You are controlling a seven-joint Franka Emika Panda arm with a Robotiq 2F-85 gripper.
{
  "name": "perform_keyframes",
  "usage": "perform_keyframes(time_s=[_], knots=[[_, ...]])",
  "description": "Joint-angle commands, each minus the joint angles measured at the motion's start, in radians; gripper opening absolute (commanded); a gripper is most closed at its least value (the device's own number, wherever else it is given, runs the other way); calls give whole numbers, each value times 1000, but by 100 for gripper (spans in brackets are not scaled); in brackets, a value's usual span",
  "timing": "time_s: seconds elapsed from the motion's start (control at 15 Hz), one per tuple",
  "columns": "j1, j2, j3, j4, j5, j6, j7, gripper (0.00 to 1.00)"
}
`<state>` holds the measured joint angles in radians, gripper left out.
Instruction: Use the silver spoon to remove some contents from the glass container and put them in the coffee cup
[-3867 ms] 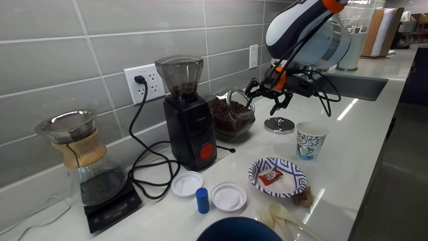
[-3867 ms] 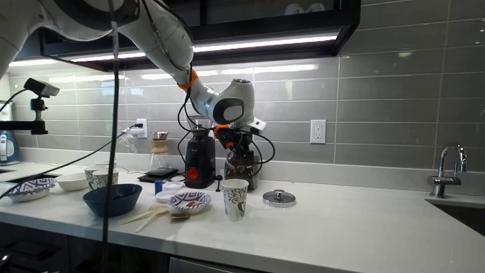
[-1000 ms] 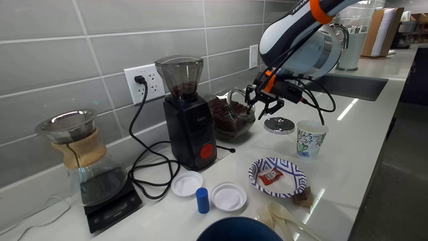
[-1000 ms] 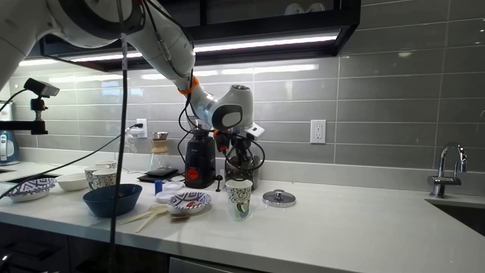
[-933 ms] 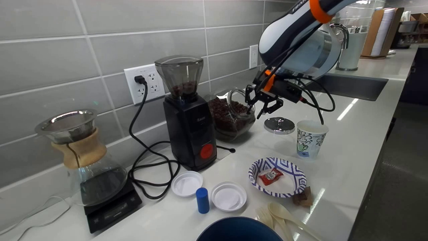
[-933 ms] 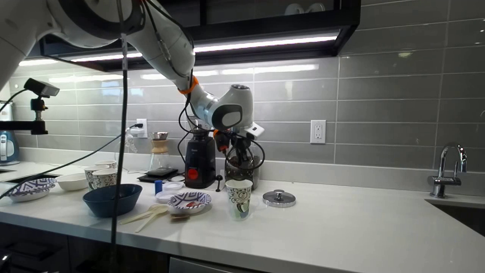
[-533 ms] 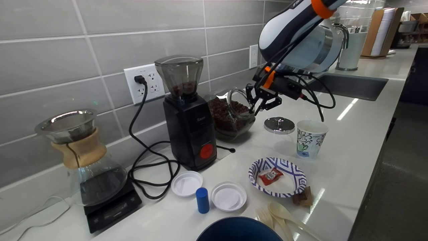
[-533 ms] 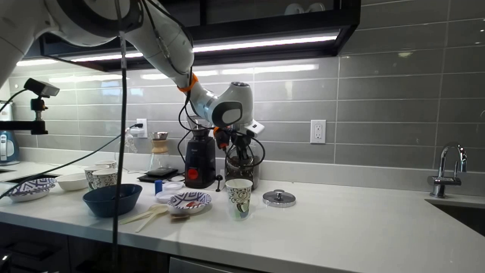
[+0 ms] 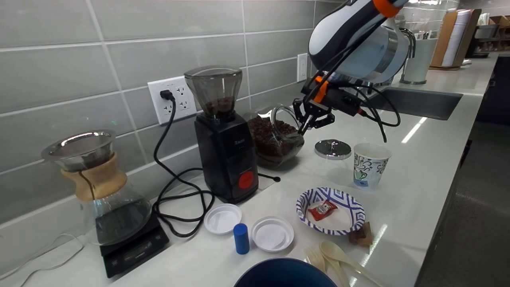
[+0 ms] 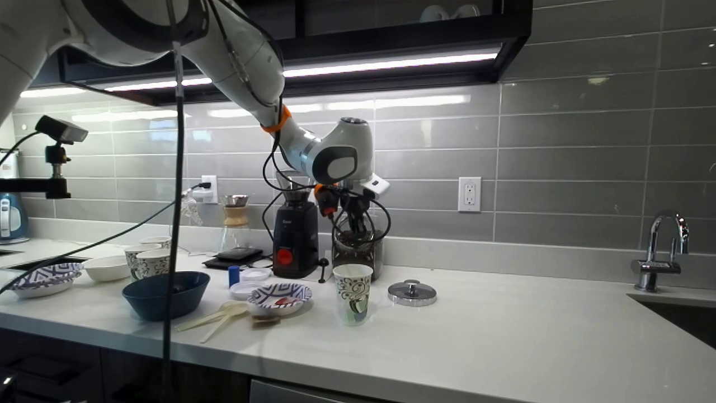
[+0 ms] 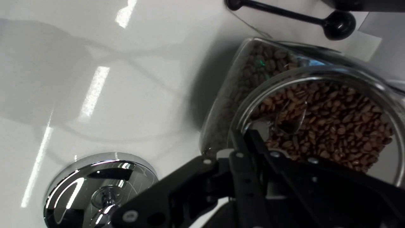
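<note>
The glass container (image 11: 227, 104) lies tipped with its mouth toward me, brown beans (image 11: 341, 133) inside; the exterior views also show this jar (image 9: 275, 149). Among the beans in the wrist view is the shiny oval bowl of the silver spoon (image 11: 291, 122). Its handle does not show clearly. My gripper (image 11: 244, 131) is at the jar's rim, fingertips drawn together just short of the spoon's bowl. Whether the thin handle sits between them I cannot tell. The coffee cup (image 9: 371, 169), white with a patterned side, stands upright on the counter in both exterior views.
A chrome lid (image 9: 333, 149) lies beside the jar. The black grinder (image 9: 227, 155) stands close to it, with a black scoop (image 11: 284, 12) between them. A patterned plate (image 9: 332, 211) sits before the cup. Gripper cables (image 9: 378, 115) hang near the cup.
Over the last second my gripper's fingers have come together, and the arm has risen slightly. Since the oldest frames the coffee cup has shifted a little.
</note>
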<state>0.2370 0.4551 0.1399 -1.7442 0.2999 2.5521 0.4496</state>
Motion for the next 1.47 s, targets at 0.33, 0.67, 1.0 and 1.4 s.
perform_keyframes(time_s=[0.33,0.67,1.0,1.4], knots=[[24,-24,-9,2,-20,-17,29,1],[24,-42,-7,-11,-15,-11,24,1],[21,-72,-1,-40,-6,8,17,1],[17,-106,1,-83,0,24,17,1]])
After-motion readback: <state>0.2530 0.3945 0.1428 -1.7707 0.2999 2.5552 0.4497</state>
